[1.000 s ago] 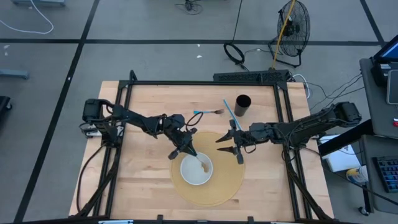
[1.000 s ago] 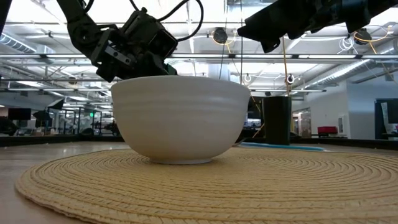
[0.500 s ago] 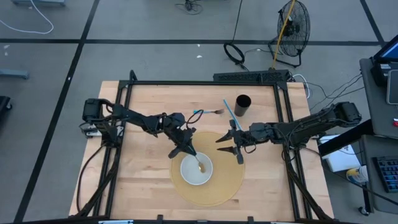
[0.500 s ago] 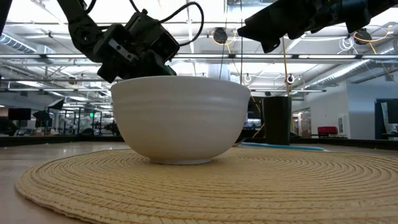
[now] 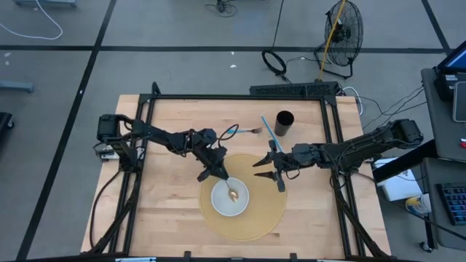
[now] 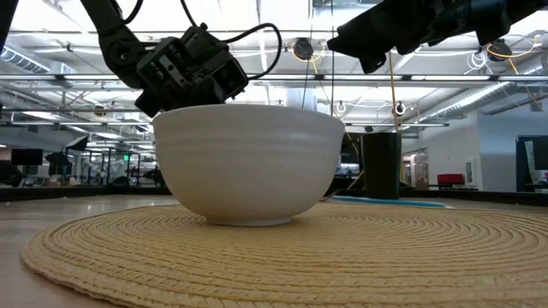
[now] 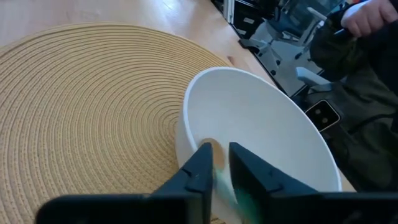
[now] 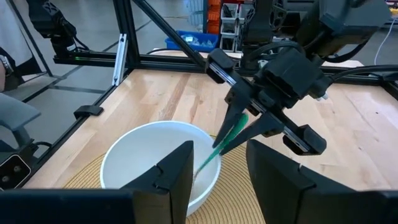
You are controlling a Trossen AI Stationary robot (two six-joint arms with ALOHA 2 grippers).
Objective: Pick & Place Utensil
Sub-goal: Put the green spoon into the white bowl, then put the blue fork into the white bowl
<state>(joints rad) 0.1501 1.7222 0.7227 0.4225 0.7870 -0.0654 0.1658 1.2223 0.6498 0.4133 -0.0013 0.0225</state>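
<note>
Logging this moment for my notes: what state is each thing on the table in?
Spoon: bowl end inside the bowl, green handle between the left gripper's fingers.
Bowl: upright on the mat.
Left gripper: over the bowl's rim.
Right gripper: open, empty, hovering beside the bowl.
Cup: upright.

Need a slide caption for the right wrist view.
Left gripper releases a green-handled utensil in the white bowl on the woven placemat.
</note>
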